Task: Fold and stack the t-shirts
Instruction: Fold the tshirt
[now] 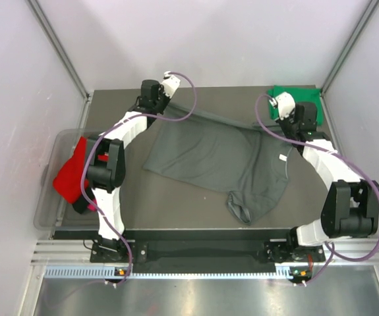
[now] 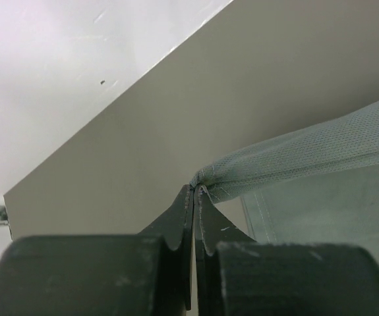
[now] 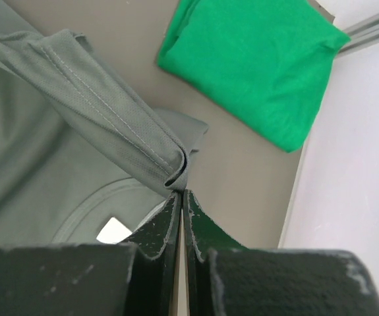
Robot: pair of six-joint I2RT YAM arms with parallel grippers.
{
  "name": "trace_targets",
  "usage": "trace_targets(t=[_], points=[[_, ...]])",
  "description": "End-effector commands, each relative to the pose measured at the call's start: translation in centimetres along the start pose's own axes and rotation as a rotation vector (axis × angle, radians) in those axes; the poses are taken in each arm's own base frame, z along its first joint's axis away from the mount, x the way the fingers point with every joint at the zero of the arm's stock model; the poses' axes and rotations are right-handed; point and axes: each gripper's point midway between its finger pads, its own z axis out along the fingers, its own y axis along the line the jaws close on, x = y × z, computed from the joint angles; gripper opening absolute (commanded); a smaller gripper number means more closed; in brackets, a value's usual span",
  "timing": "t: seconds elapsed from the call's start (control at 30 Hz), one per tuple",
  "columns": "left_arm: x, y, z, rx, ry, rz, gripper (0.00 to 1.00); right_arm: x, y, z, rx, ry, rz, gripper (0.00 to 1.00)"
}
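A dark grey t-shirt lies spread across the middle of the table, with one edge lifted and pulled taut between both grippers. My left gripper is shut on the left end of that edge, where the grey fabric bunches at its tips. At the other end, my right gripper is shut on a folded bit of the grey hem. A folded bright green t-shirt lies at the back right corner. A red t-shirt sits in the tub on the left.
A clear plastic tub stands on the table's left side; dark and pink cloth shows under the red shirt. A white neck label shows inside the grey shirt's collar. White walls enclose the table on three sides.
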Motion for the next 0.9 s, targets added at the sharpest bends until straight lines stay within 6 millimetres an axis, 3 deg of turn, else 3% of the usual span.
trace_targets(t=[0.0,0.3,0.6,0.73,0.77,0.87], points=[[-3.2,2.3,-2.0,-0.046,-0.086,-0.023,0.00,-1.5,0.5,-1.6,-0.003,-0.061,0.032,0.00],[-1.1,0.3,-2.0,0.029,-0.053,-0.027,0.00,1.3,4.2,-2.4,-0.072,-0.022,0.021,0.00],[2.7,-1.8,-3.1,0.077,0.028,-0.037,0.00,4.3,7.9,-3.3,-0.145,0.019,0.006,0.00],[5.8,-3.4,-3.9,0.117,0.125,-0.048,0.00,4.4,8.9,-3.9,-0.195,0.018,-0.009,0.00],[6.4,-3.6,-3.9,0.118,0.150,-0.060,0.03,4.8,9.5,-4.2,-0.227,0.036,-0.013,0.01],[8.1,-3.0,-4.9,0.067,0.236,-0.085,0.23,4.7,10.5,-5.3,-0.289,0.036,-0.013,0.19]])
